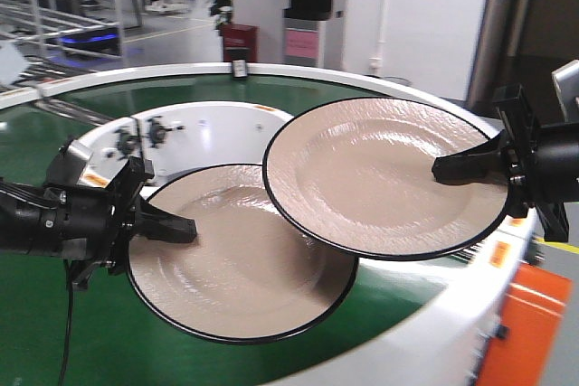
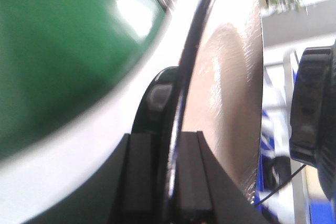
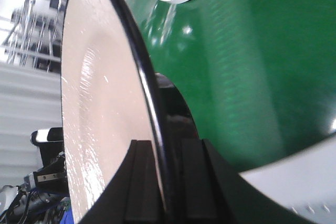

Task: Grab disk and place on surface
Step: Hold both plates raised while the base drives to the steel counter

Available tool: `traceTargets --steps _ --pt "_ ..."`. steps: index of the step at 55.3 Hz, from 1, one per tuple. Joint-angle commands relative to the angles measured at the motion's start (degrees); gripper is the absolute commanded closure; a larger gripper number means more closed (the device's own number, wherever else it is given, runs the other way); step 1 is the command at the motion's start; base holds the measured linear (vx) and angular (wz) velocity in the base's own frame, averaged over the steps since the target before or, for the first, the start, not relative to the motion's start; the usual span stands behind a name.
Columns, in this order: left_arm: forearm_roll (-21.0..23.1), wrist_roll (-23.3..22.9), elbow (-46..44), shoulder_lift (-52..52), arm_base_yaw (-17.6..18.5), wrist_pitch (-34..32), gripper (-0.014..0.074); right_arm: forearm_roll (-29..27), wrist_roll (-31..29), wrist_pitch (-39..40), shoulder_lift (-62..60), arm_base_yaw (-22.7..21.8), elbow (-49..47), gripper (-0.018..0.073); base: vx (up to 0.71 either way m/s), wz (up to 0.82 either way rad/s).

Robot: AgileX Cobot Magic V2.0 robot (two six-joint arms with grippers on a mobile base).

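You are pinching the lower plate (image 1: 235, 277) by its left rim with the left gripper (image 1: 181, 228). The right gripper (image 1: 448, 167) is pinching the upper plate (image 1: 380, 178) by its right rim, likely raised so the two overlap without colliding. Both are hanging over the green conveyor belt (image 1: 54, 332). Only the front view is showing that overlap. The wrist views are showing each rim squeezed between finger pads (image 2: 140, 177). The dark tabletop is not appearing in any view.

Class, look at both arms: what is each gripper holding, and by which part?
The left gripper pinches the lower plate by its left rim; the right gripper pinches the upper plate by its right rim.
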State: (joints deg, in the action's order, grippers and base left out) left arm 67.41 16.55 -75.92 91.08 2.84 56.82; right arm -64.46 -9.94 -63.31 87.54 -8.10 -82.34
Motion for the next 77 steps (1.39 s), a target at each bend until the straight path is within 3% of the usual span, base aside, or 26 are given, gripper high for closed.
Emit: traceTargets --steps 1,44,77 --pt "7.38 -0.9 -2.04 -3.13 0.26 0.06 0.0598 -7.4 0.22 1.54 -2.53 0.01 -2.33 0.0567 -0.25 -0.49" --pt "7.38 -0.9 -2.04 -3.2 0.26 0.07 0.0598 -7.38 0.22 1.48 -2.53 0.01 -2.33 0.0567 -0.15 -0.71" --pt "7.38 -0.9 -2.04 -3.2 0.26 0.07 0.0598 -7.38 0.22 1.48 -2.53 0.01 -2.33 0.0567 0.1 -0.63"
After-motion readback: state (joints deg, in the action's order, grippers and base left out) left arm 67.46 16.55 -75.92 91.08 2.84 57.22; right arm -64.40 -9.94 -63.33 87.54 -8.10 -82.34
